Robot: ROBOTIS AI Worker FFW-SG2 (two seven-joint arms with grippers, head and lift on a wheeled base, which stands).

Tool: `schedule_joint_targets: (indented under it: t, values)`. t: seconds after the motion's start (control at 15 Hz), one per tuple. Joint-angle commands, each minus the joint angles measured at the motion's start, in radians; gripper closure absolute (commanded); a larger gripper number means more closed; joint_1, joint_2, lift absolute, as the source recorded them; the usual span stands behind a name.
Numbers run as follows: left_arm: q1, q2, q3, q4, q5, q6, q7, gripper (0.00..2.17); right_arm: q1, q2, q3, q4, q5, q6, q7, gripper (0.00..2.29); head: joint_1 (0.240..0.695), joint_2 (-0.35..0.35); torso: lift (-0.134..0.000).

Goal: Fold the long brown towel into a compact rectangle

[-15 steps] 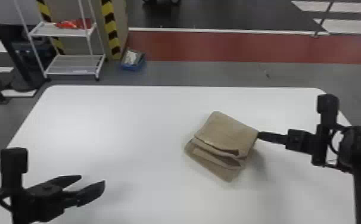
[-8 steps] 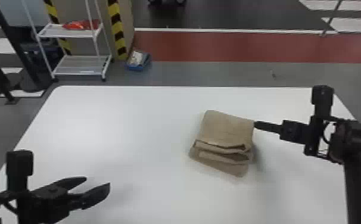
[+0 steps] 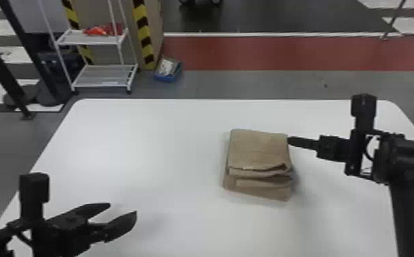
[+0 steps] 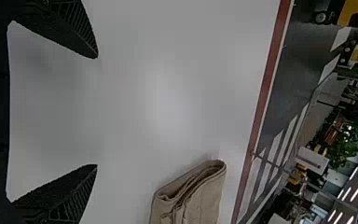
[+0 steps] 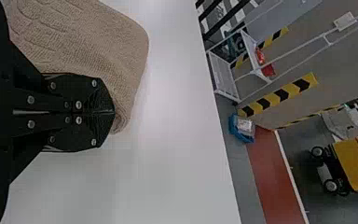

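Observation:
The brown towel (image 3: 258,150) lies folded into a thick, roughly rectangular stack right of the table's middle, its layered edges facing the near side and the bottom layer sticking out there. My right gripper (image 3: 289,140) is at the stack's far right corner, fingertips touching its side. In the right wrist view the right gripper (image 5: 113,112) is shut, its fingers pressed together against the towel (image 5: 88,42). My left gripper (image 3: 122,208) stands open over the near left of the table. In the left wrist view the left gripper (image 4: 96,111) has nothing between its fingers, the towel (image 4: 200,200) beyond.
The white table (image 3: 148,147) extends around the towel, its far edge beyond both arms. Past it, on the floor, stand a white shelf rack (image 3: 102,75) and a blue box (image 3: 167,70).
The towel has turned on the table and now lies squarer to its edges. My right gripper has moved leftward and farther from the near side, staying at the towel's corner. The head view has shifted slightly.

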Motion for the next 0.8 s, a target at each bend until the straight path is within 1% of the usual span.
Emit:
schedule_joint_targets:
  t: [0.0, 0.2, 0.53, 0.73]
  values:
    - [0.007, -0.002, 0.001, -0.013, 0.003, 0.000, -0.005, 0.04, 0.000, 0.001, 0.018, 0.005, 0.004, -0.022, 0.001, 2.03, 0.695, 0.043, -0.120]
    - [0.016, -0.004, 0.000, -0.032, 0.009, 0.000, -0.005, 0.04, -0.002, 0.001, 0.041, 0.008, 0.011, -0.022, 0.006, 2.03, 0.695, 0.049, -0.120]
    - [0.028, -0.005, -0.005, -0.052, 0.009, 0.003, -0.005, 0.06, -0.020, 0.001, 0.086, 0.053, 0.027, -0.049, 0.018, 2.03, 0.695, 0.063, -0.120]
    - [0.033, -0.007, -0.006, -0.053, 0.009, 0.003, -0.002, 0.06, -0.026, 0.001, 0.094, 0.065, 0.031, -0.071, 0.023, 1.99, 0.695, 0.073, -0.120]
